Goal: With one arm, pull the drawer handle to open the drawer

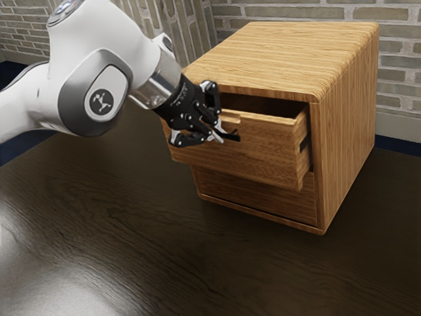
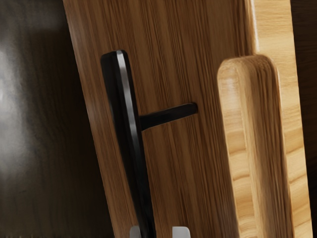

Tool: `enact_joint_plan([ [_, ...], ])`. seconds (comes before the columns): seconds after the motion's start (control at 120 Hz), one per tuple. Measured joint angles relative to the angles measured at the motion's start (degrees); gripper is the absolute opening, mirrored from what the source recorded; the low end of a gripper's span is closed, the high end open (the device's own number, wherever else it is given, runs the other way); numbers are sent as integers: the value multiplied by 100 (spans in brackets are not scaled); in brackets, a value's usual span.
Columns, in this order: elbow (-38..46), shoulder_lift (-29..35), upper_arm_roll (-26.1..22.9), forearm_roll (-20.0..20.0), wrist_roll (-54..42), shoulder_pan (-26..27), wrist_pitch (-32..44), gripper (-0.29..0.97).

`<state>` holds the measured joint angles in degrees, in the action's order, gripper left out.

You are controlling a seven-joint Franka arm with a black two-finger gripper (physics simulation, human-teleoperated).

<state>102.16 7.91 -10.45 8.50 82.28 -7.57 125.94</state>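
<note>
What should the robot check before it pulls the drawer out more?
1. Gripper at the handle: ok. The black two-finger gripper is at the front of the upper wooden drawer, and the thin black bar handle lies right under the hand.
2. Firm hold on the handle: cannot tell.
3. Drawer moving freely: ok. It already sticks partway out of the light wooden cabinet.
4. Drawer fully open: not ok. Only part of it is out.
5. Lower wooden drawer left alone: ok. It sits pushed in.
</note>
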Motion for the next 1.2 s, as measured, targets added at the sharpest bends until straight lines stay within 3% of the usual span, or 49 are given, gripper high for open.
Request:
enact_joint_plan([
  [1.2,1022,1236,28,-6,85,72,-513,-11],
])
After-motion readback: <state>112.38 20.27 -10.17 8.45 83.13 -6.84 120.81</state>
